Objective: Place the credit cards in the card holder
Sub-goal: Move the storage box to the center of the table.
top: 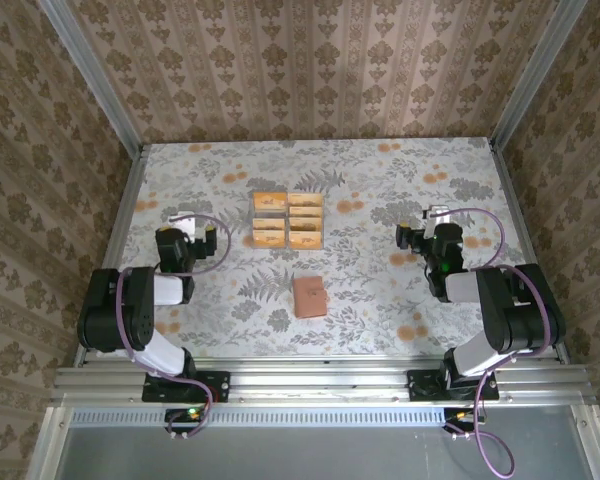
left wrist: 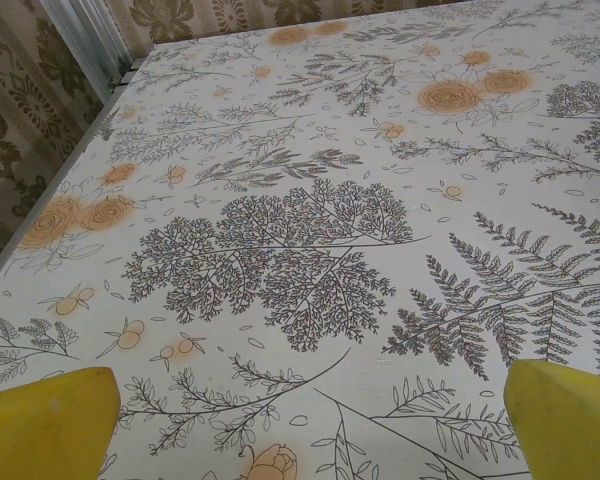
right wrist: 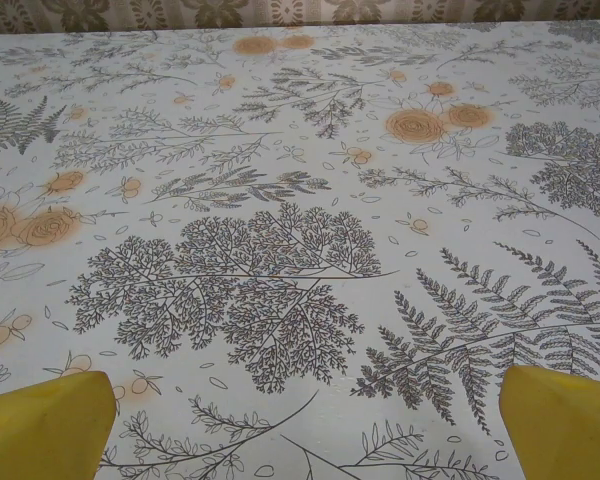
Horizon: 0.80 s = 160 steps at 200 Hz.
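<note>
Several tan-yellow credit cards [top: 288,221] lie in two columns in a clear tray at the table's middle. The reddish-brown card holder [top: 309,296] lies flat and closed just in front of them. My left gripper [top: 187,222] rests at the left side of the table, well left of the cards. My right gripper [top: 435,222] rests at the right side, well right of them. In the left wrist view the left gripper [left wrist: 310,425] has its yellow fingertips [left wrist: 50,420] far apart over bare cloth. The right gripper [right wrist: 305,425] is likewise open, yellow fingertips [right wrist: 565,420] wide, nothing between them.
A floral tablecloth [top: 380,190] covers the table, walled by patterned panels at the back and sides. A metal rail [top: 320,380] runs along the near edge by the arm bases. The clear tray [top: 325,222] holds the cards.
</note>
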Each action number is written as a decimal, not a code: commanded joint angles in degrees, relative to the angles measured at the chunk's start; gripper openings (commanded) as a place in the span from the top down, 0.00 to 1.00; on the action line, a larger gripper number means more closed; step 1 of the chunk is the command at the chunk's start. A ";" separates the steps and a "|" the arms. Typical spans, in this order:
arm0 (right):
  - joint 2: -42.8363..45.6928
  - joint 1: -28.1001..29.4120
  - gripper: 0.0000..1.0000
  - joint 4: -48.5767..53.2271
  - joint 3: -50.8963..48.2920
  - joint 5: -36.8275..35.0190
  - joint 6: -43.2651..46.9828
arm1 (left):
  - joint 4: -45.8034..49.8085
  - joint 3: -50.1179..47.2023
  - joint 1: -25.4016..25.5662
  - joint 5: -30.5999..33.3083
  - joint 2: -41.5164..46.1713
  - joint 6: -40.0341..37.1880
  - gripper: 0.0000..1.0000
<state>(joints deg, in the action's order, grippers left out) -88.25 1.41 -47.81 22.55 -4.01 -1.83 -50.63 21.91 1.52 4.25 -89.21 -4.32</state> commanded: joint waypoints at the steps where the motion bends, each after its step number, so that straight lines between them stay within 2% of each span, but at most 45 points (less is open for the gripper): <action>1: 0.62 0.00 0.00 -0.79 0.92 0.19 0.32 | -1.74 0.70 0.24 0.14 -0.09 0.89 0.00; 160: 0.38 -0.27 0.00 -0.44 1.21 0.52 0.16 | -1.59 0.68 0.24 0.13 -0.08 0.98 0.00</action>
<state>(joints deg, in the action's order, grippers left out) -88.25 1.39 -47.81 22.55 -4.01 -1.83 -50.63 21.91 1.52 4.25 -89.21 -4.29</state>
